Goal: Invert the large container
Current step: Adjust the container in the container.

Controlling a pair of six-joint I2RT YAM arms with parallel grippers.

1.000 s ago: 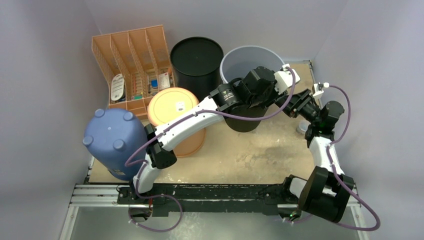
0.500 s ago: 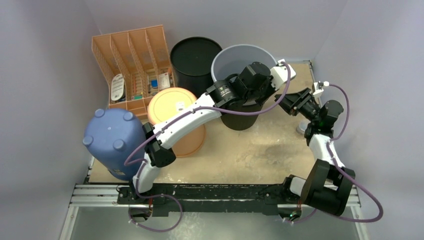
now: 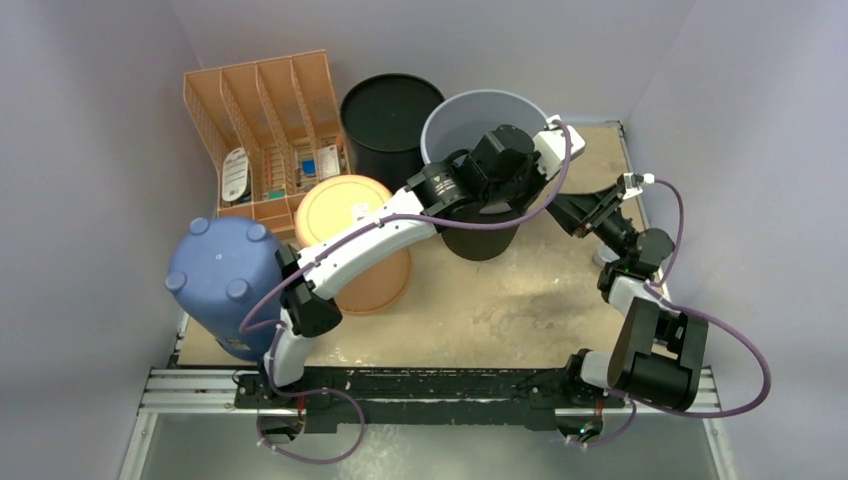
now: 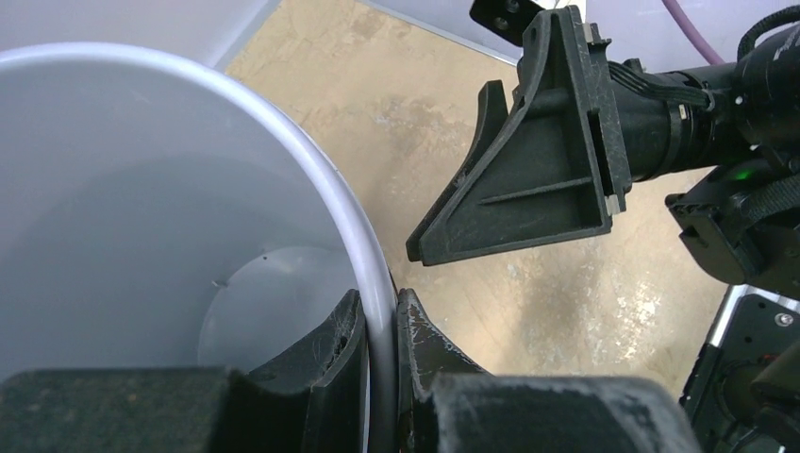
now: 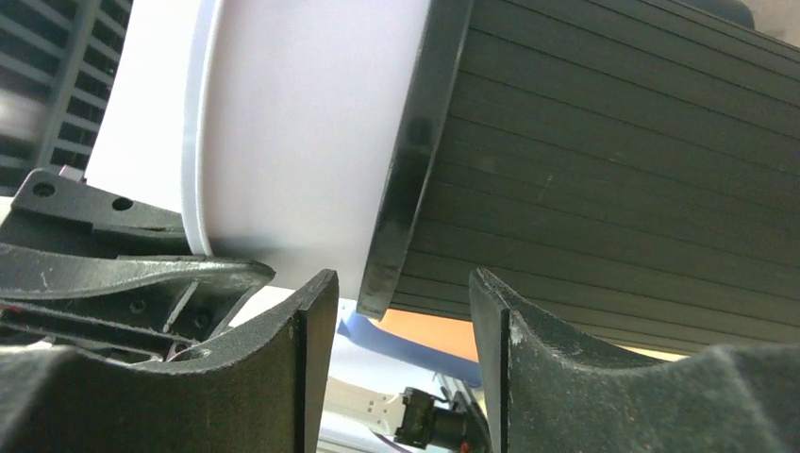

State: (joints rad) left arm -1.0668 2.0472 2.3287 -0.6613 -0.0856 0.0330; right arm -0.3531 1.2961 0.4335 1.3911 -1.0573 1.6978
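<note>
The bucket (image 3: pixel 465 120) stands at the far side of the table (image 3: pixel 500 310), a little right of the middle, mouth up, and its lower part sits inside a ribbed bin (image 5: pixel 613 170), so the two are nested. Its long axis looks close to upright in the top view; if it leans a little, I cannot tell. The left gripper (image 4: pixel 377 316) reaches over from the left and is pressed together on the right side of the bucket's rim, one finger (image 4: pixel 335 344) inside the wall and the other outside, so it pinches the thin wall from above. The right gripper (image 5: pixel 401 293) is spread and holds nothing. It is well above the table, just beside the nested pair on their right side, and in its own view the rim of the ribbed bin lies in the gap between the two fingers, touching neither as far as I can see. So the bucket lies to the left of the right gripper, and both grippers are at the same side of it, near each other. In my judgement, the turn depends on this. The left arm has the only hold, at the top edge, and the right one is placed to catch the outer wall lower down before the bucket can be tipped over.
</note>
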